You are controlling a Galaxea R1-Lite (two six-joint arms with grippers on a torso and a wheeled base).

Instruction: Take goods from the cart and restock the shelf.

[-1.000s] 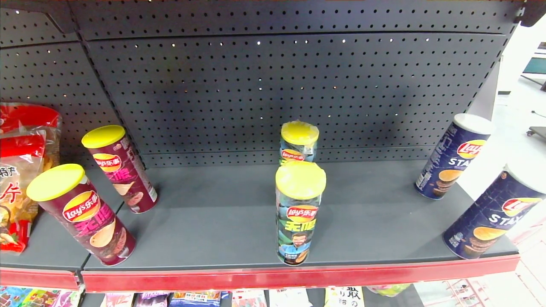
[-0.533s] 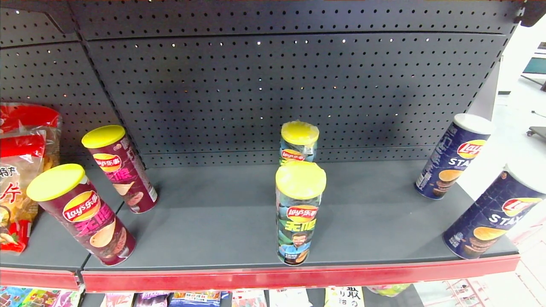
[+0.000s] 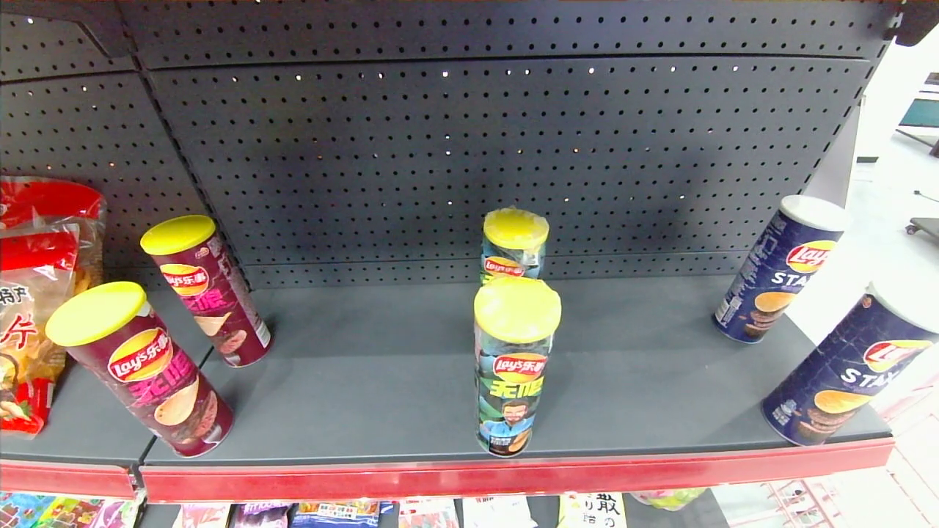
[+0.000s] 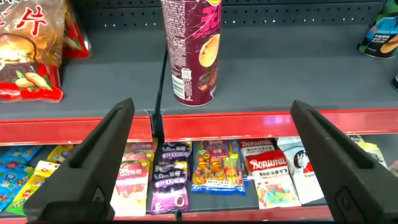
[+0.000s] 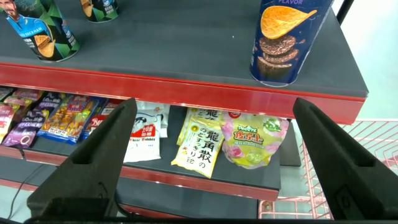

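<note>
As we face the shelf: we are between picks, with nothing in either gripper and the goods yet to be fetched.
Left gripper (image 4: 211, 106): released, fingers spread wide and empty, hanging low in front of the shelf's red front edge, near the front maroon chip can (image 3: 143, 370).
Right gripper (image 5: 216, 102): released as well, wide apart and empty, low before the red edge, near the front navy chip can (image 3: 843, 367).
Shelf (image 3: 381, 396): two maroon cans stand at the left, two teal chip cans (image 3: 513, 367) one behind the other in the middle, and two navy cans at the right, all upright. Bare board lies between the groups.
Cart (image 3: 799, 495): we take the pink wire frame low on our right, below shelf level, for the cart. We cannot tell what goods lie in it.
Key relation: the cart lies down and to the right of both grippers, so the right arm is nearer. If the goods are cans like these, their long axis decides a side grasp.
Beside: snack bags (image 3: 37, 293) at the far left, and sweet packets (image 4: 217, 171) on the lower shelf.
</note>
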